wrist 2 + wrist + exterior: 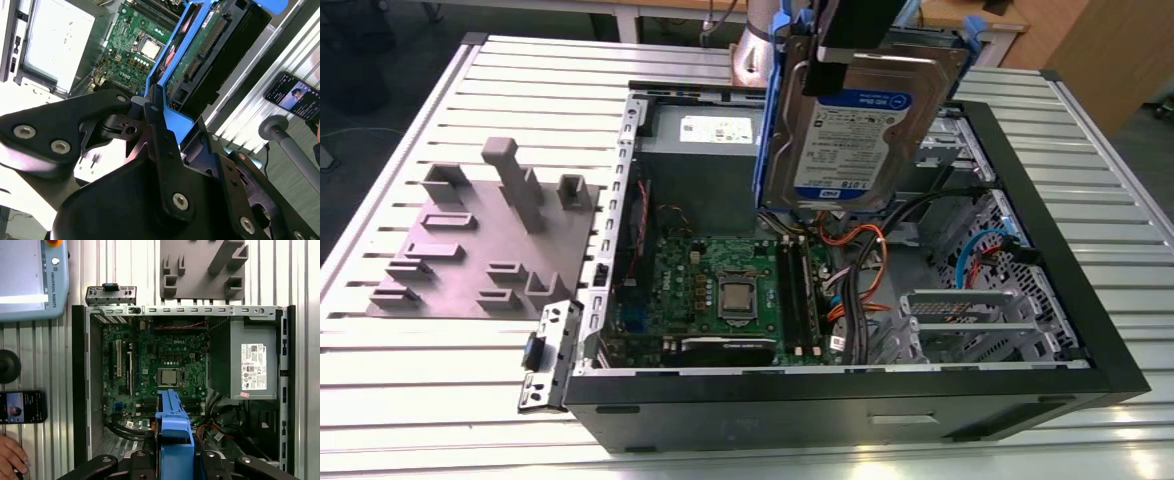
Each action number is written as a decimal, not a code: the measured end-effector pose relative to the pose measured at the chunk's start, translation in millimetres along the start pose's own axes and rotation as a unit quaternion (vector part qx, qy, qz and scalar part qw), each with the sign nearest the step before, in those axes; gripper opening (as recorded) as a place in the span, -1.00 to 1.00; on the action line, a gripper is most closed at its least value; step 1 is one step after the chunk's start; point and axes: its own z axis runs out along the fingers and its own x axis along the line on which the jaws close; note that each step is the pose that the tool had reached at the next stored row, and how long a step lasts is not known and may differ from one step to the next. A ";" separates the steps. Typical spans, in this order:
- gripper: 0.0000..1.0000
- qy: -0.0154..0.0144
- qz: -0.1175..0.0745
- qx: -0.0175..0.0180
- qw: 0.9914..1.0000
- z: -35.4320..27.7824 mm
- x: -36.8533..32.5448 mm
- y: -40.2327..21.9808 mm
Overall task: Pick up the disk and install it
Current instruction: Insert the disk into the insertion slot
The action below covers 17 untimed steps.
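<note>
Pincer [159, 117] clenched on the blue bracket of the disk [857, 135] — drive held upright, clear of everything, above the open computer case [1067, 330], label facing the exterior view. Below it sit the motherboard [150, 375] and grey power supply box [250, 362]; a grey fixture block [480, 245] lies on the slatted counter [440, 370] beside the case — a phone [22, 406] and a person's hand [11, 457] in the first wrist view

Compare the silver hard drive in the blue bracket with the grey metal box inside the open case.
The silver hard drive in its blue bracket is held in the gripper above the case; the grey metal box sits inside it. The drive's label is white and blue; the box has a small white sticker.
</note>
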 end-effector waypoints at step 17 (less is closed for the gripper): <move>-0.27 0.000 0.000 0.000 1.000 0.1 0.3 -3.9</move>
